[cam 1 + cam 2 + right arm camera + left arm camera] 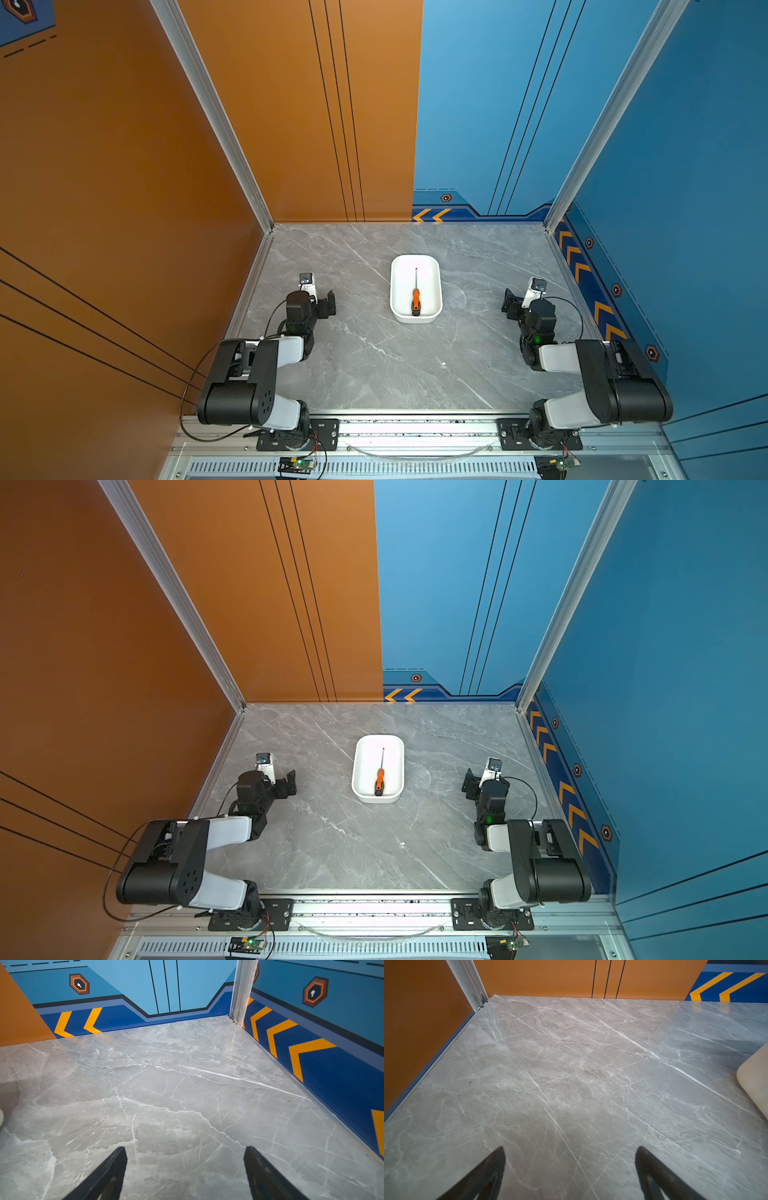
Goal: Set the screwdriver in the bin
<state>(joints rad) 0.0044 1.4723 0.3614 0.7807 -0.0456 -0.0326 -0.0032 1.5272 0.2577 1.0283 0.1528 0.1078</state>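
In both top views we see the screwdriver (415,296) (380,776) lying inside the bin (396,286) (358,766), handle toward the desk's front edge, shaft toward the back edge. The bin sits on the desk (374,365) (332,845) midway between the side edges, nearer the back. The left gripper (328,303) (289,782) waits near the left edge, the right gripper (510,305) (471,784) near the right edge, both well apart from the bin.

In the left wrist view, we note the left gripper (570,1151) with jaws spread apart over bare desk (571,1074), holding nothing; a bin corner (756,1080) shows at the border.

In the right wrist view, the right gripper (185,1152) likewise stands spread and empty above the desk (176,1084).
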